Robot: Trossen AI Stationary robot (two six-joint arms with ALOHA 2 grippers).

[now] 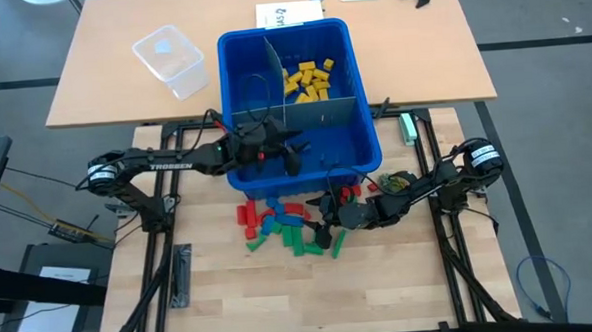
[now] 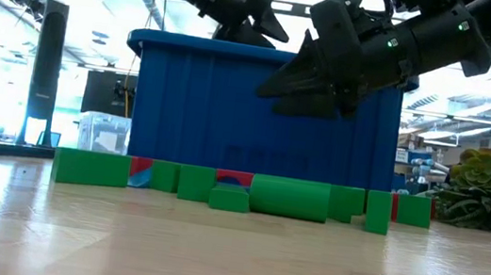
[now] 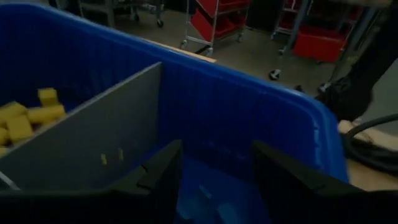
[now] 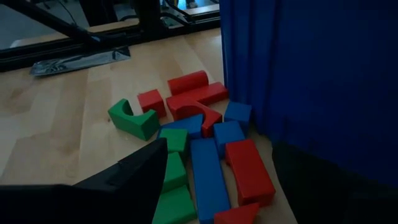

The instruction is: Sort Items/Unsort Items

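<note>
Poised over a scatter of red, blue and green blocks (image 4: pixel 211 149) on the wooden surface (image 1: pixel 221 289) just in front of the blue bin (image 1: pixel 355 143): right gripper (image 1: pixel 331 228), fingers spread and empty, nearer arm, blocks directly ahead. Above the bin's near compartment: left gripper (image 3: pixel 214 174), fingers parted, nothing between. Yellow blocks (image 1: pixel 309 80) already in the far compartment.
</note>
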